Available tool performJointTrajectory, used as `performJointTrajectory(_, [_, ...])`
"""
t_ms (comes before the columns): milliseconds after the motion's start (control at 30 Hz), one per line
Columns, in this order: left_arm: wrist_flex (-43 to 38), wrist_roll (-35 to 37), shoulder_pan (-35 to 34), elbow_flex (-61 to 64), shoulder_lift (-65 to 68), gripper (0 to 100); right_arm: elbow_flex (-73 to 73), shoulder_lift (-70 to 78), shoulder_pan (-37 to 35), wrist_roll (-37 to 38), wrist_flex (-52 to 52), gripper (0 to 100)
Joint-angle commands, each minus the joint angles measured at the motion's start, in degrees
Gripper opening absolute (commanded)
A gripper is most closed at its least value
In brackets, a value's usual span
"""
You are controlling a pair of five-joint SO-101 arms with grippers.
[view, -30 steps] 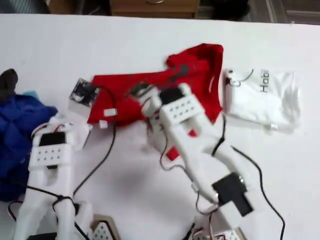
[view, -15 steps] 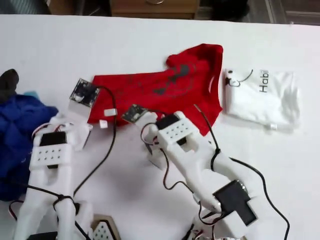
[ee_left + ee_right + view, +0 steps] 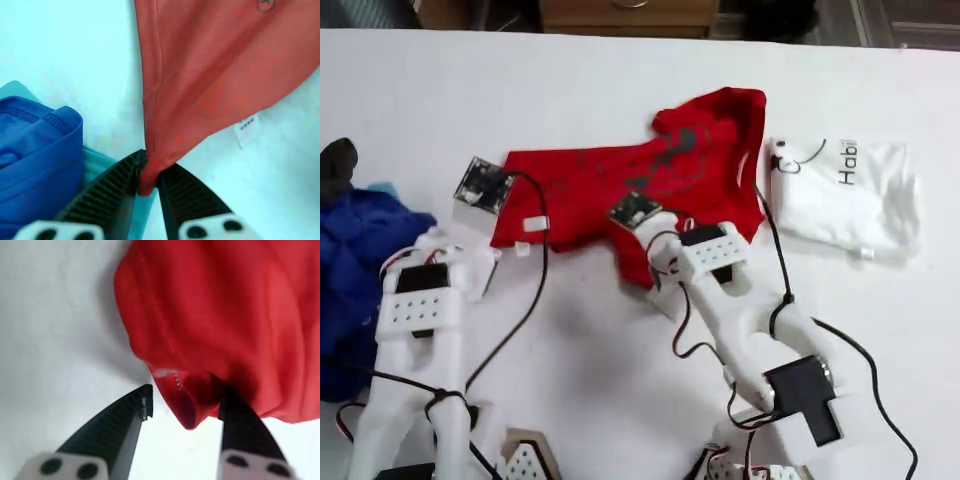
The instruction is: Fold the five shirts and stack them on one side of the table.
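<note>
A red shirt point(image 3: 620, 180) lies spread across the middle of the table, with its far right part bunched up. My left gripper point(image 3: 492, 248) is at the shirt's near left corner; in the left wrist view this gripper point(image 3: 148, 177) is shut on that red shirt point(image 3: 210, 75) corner. My right gripper point(image 3: 652, 272) is at the near edge of the shirt. In its own view the right gripper point(image 3: 187, 405) is open, with a fold of the red shirt point(image 3: 225, 315) hanging between the jaws. A folded white shirt point(image 3: 845, 195) lies to the right.
A heap of blue shirts point(image 3: 355, 270) lies at the table's left edge, close to my left arm, and the blue cloth point(image 3: 35, 145) also appears beside the left gripper. Cables trail over the bare white table point(image 3: 580, 370) between the arms.
My right arm pulled back off the middle of the red shirt, then shifted right to its near edge, where a flap now hangs down. The left arm has barely moved.
</note>
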Motion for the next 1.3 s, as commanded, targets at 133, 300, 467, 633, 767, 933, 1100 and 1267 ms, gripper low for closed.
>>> performJointTrajectory(133, [0.26,0.53,-0.35,-2.68,-1.41,3,0.0,-2.07,1.54,0.7,-2.95,16.7])
performJointTrajectory(300, [0.35,0.53,-0.62,-2.68,-1.41,3,-0.18,3.12,1.89,0.7,-6.2,3.2])
performJointTrajectory(467, [0.35,0.53,-0.62,-2.59,-1.41,3,-0.35,1.1,1.89,0.7,-5.41,1.9])
performJointTrajectory(633, [0.35,0.53,-0.44,-2.77,-1.41,3,-0.26,-8.75,1.89,0.7,0.13,1.9])
performJointTrajectory(767, [0.35,0.53,-0.26,-2.77,-1.41,3,-0.09,-12.18,1.89,0.62,3.74,4.5])
performJointTrajectory(933, [0.09,0.53,-0.26,-2.77,-1.41,3,0.0,-10.33,1.45,0.62,6.29,26.2])
performJointTrajectory(1100, [0.0,0.53,-0.35,-2.77,-1.41,3,0.0,-7.34,1.36,0.62,6.02,22.8])
performJointTrajectory(1267, [-0.09,0.26,-0.53,-2.77,-1.41,3,0.0,-3.3,0.84,0.18,5.93,20.4])
